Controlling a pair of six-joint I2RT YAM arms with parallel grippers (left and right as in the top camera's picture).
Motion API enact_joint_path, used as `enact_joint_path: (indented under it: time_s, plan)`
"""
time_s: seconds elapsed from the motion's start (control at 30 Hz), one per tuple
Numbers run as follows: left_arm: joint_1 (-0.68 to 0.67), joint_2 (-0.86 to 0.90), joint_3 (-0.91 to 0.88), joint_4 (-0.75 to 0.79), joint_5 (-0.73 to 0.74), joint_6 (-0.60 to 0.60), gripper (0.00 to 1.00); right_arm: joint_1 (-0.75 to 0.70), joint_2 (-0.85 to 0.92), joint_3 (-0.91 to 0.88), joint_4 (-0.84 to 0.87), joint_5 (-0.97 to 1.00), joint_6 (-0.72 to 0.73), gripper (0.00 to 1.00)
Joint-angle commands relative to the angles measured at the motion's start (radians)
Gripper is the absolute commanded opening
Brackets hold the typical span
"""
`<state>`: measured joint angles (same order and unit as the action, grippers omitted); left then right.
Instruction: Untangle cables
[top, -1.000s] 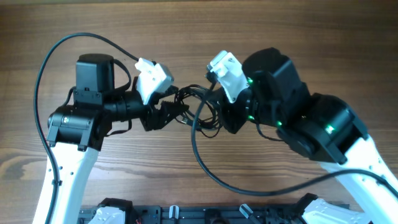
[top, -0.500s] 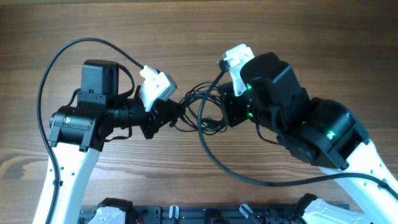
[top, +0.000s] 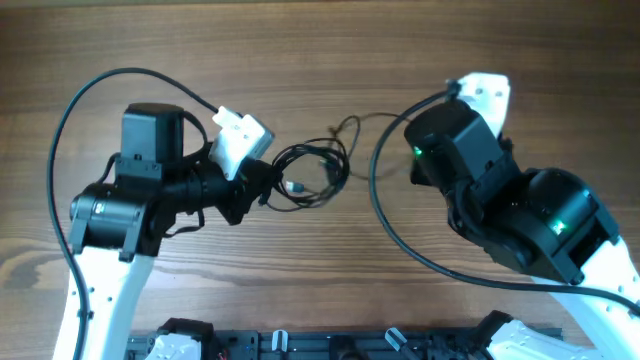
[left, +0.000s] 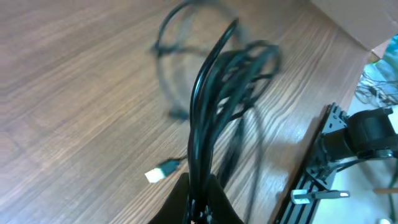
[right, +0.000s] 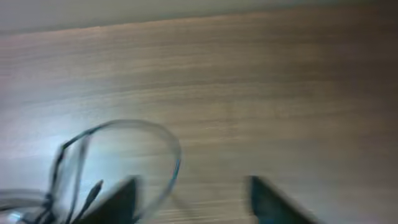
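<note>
The cables (top: 312, 170) hang as a dark tangle of thin loops above the wooden table, left of centre. One thin strand (top: 348, 124) trails up and to the right. My left gripper (top: 256, 186) is shut on the tangle's left side. In the left wrist view its fingers (left: 219, 198) pinch a bundle of the cables (left: 214, 93), with a silver connector tip (left: 157, 175) hanging beside them. My right gripper (right: 191, 183) is open with nothing between its fingers, and a thin cable loop (right: 124, 146) hangs above the table ahead to its left. In the overhead view the right arm (top: 460, 160) hides those fingers.
Thick black arm cables arc over the table at the left (top: 70, 110) and below the middle (top: 395, 250). A black rail (top: 300, 345) runs along the table's front edge. The left wrist view shows that edge with a metal rack (left: 329, 149).
My right gripper opened, let go of the cables and drew back to the right. My left gripper shut on the tangle and stayed at its left side. The loops spread out.
</note>
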<state>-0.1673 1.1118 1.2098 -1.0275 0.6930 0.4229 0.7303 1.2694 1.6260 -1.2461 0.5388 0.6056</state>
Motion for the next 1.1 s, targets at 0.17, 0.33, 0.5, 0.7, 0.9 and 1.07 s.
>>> enact_joint_path:
  time_s: [0.17, 0.33, 0.5, 0.7, 0.9, 1.07]
  plan:
    - [0.008, -0.071, 0.0, 0.096, 0.096, -0.069, 0.04, 0.0, 0.055, 0.004, 0.078, -0.634, -0.576, 1.0]
    - [0.008, -0.07, 0.0, 0.096, 0.111, -0.069, 0.04, 0.0, 0.09, 0.004, 0.086, -0.634, -0.579, 0.99]
    - [0.008, -0.07, 0.0, 0.095, 0.111, -0.069, 0.04, 0.002, 0.134, 0.004, 0.165, -0.636, -0.572, 0.06]
    - [0.008, -0.07, 0.0, 0.077, 0.11, -0.069, 0.04, 0.001, 0.159, 0.003, 0.29, -0.526, -0.392, 0.04]
    - [0.008, -0.068, 0.0, 0.04, 0.082, -0.069, 0.65, 0.001, 0.158, 0.003, 0.239, -0.238, -0.119, 0.04]
    - [0.008, -0.067, 0.0, 0.013, 0.064, -0.069, 1.0, 0.001, 0.158, 0.003, 0.137, -0.058, 0.137, 0.04]
